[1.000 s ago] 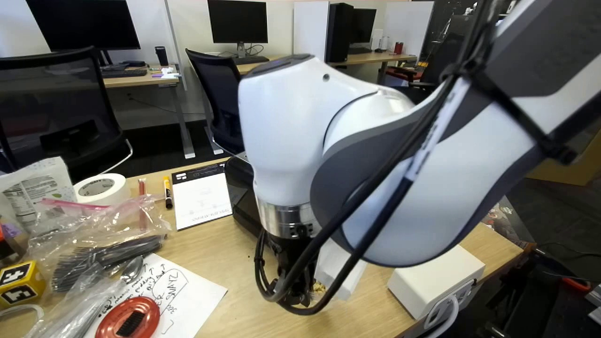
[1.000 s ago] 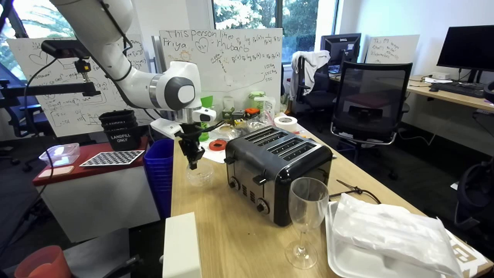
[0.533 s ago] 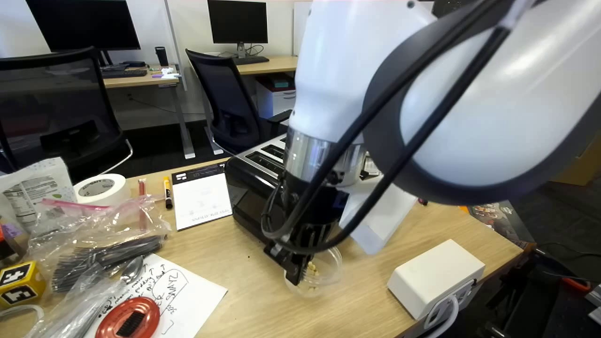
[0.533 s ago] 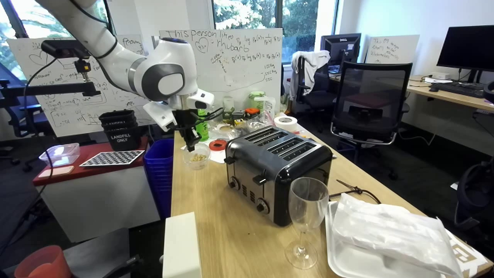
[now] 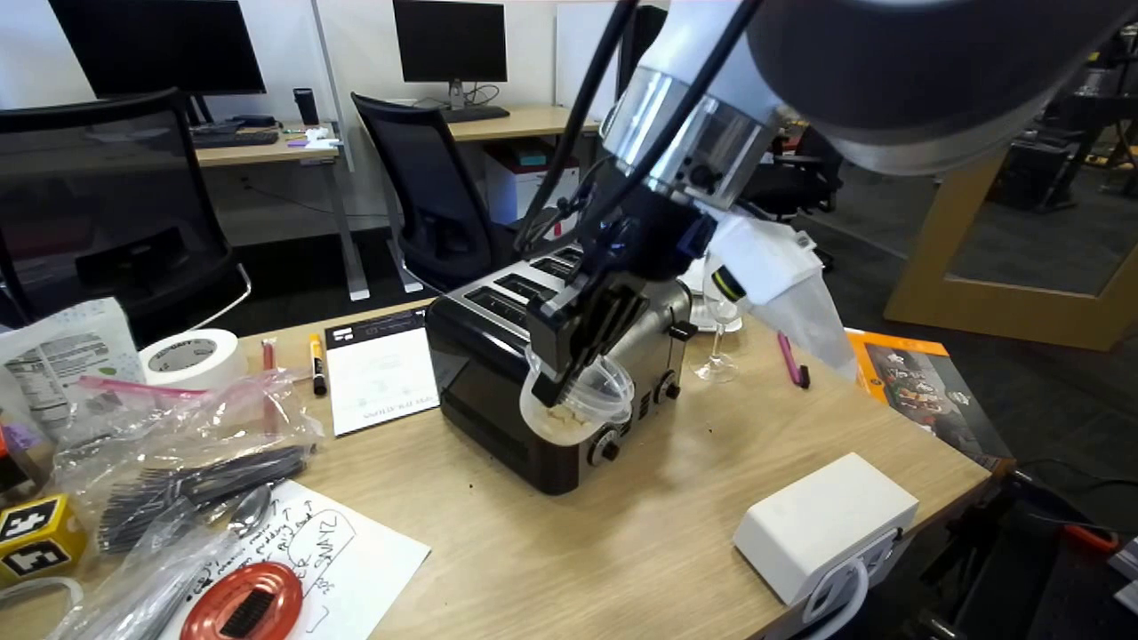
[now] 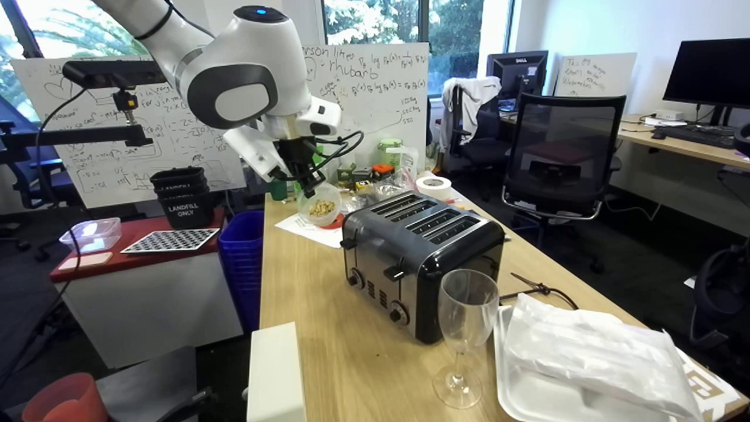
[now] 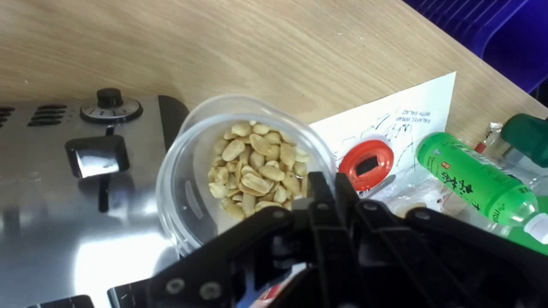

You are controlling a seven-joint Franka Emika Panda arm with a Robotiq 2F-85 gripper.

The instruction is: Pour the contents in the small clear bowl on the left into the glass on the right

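"Between the jaws of the black two-fingered gripper [image 7: 336, 182], what is caught?"

"One side of a small round bowl [image 7: 184, 188], clear and plastic-looking. They stand narrow, pinched together on its wall near the rim."

"And the bowl's load?"

"Tan-yellow peanuts [image 7: 257, 171], heaped inside. The bowl is tilted and held above the pale wooden table [image 5: 622, 569], near one corner of the black-and-silver four-slot toaster [image 6: 419, 264]; whether the two touch, I can't tell."

"Where's the clear stemmed glass [image 6: 467, 316]?"

"Well apart from the bowl, upright on the table near the toaster's opposite end. In an exterior view a white tray [image 6: 545, 392] lies just beside it, bearing a crumpled white plastic packet [image 6: 592, 351]."

"Out toward the table's edges?"

"A white rectangular box [image 5: 827, 524] sits right at one edge. Well away from it, a red oval plastic piece [image 5: 236, 587] lies on a handwritten white sheet of paper [image 5: 382, 569], and a roll of white tape [image 5: 218, 360] sits near the opposite edge."
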